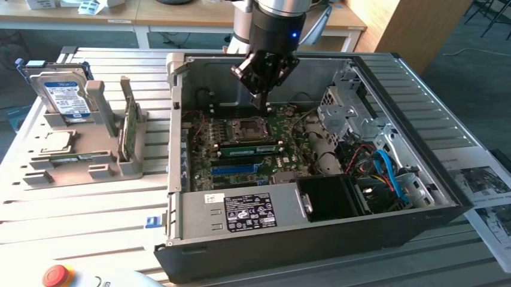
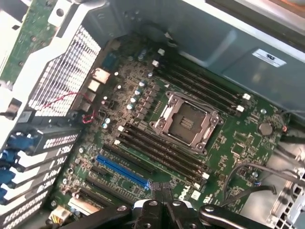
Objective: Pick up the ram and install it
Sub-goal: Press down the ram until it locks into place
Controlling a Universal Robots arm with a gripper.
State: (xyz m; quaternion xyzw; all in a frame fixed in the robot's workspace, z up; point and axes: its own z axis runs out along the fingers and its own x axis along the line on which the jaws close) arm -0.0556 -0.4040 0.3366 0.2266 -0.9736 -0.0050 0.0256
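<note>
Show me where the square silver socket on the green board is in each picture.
Exterior view: the socket sits on the motherboard, toward its far side, beyond the blue slot.
Wrist view: the socket sits between two banks of long dark slots.
Shared landmark: the blue slot, a few rows away from the socket in both views.
</note>
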